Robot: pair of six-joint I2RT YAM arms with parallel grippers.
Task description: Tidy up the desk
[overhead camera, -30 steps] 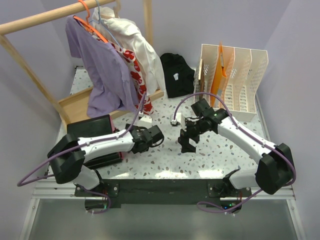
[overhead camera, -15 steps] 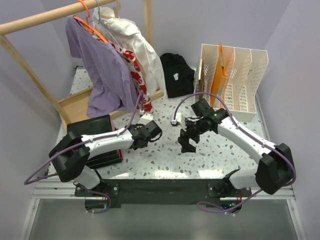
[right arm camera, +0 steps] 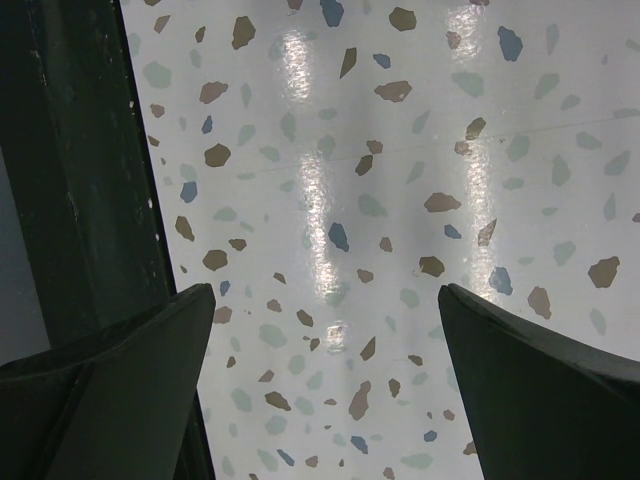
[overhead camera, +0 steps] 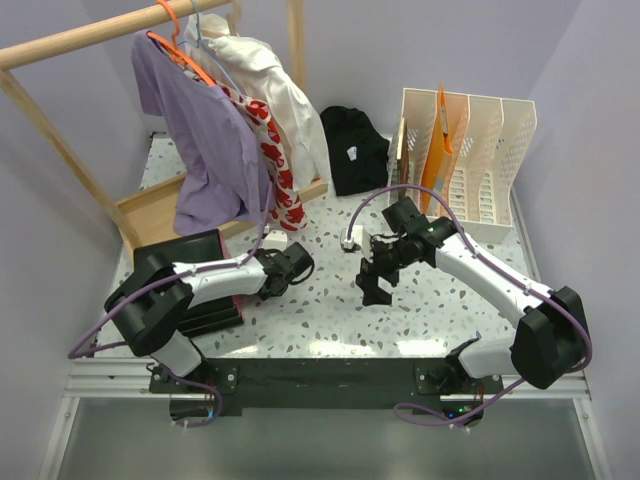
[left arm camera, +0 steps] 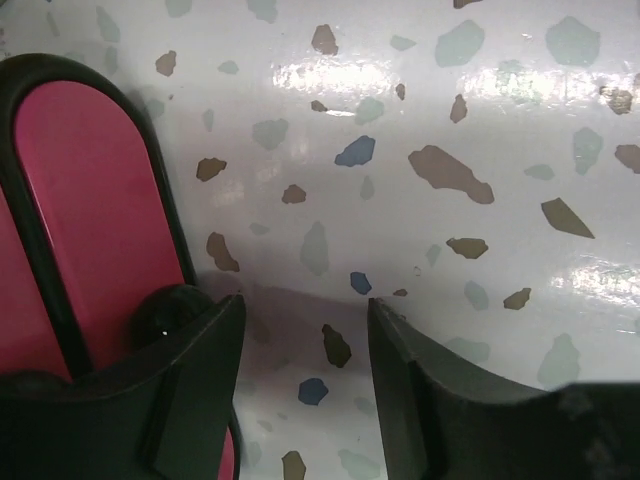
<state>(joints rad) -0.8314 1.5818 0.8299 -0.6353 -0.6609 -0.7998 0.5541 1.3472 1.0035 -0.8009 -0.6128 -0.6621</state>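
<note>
Desk, flat beneath both arms, we judged heavy, stiff, slick, graspable only through its loose items; red case lay at its left beside left gripper, fingers partly apart, empty; right gripper, fingers wide apart, empty.

No legible text anywhere; only a small white mark on the black garment, unreadable.
</note>
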